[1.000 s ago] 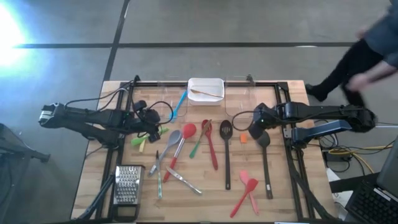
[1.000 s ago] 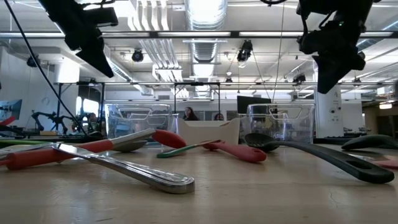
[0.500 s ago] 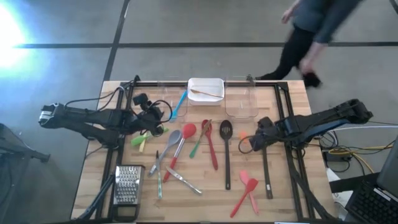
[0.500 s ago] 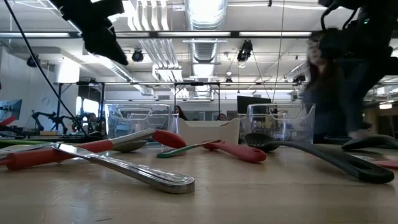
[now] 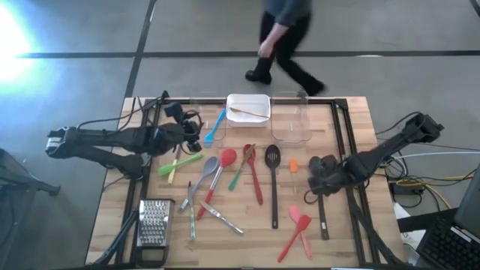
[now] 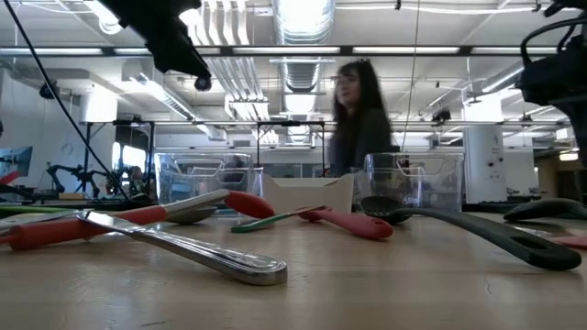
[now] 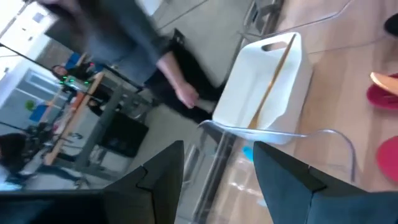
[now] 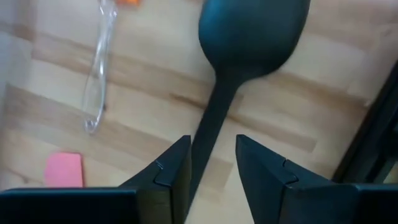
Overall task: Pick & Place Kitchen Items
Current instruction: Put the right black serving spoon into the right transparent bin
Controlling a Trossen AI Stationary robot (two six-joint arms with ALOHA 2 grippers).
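A: What's in the containers?
B: The white bin point(image 5: 248, 109) at the tabletop's point(image 5: 247, 225) far edge holds one wooden stick point(image 5: 247, 112). A blue spoon point(image 5: 216, 124) lies in the clear tub point(image 5: 201, 120) beside it.
A: And your hands?
B: My right hand point(image 8: 211, 165) straddles the black spoon's point(image 8: 252, 28) slim handle, fingers apart, gripping nothing. My left hand point(image 7: 217, 171) hovers spread and empty near the clear tub. Red, green and grey utensils point(image 5: 225, 176) lie mid-tabletop
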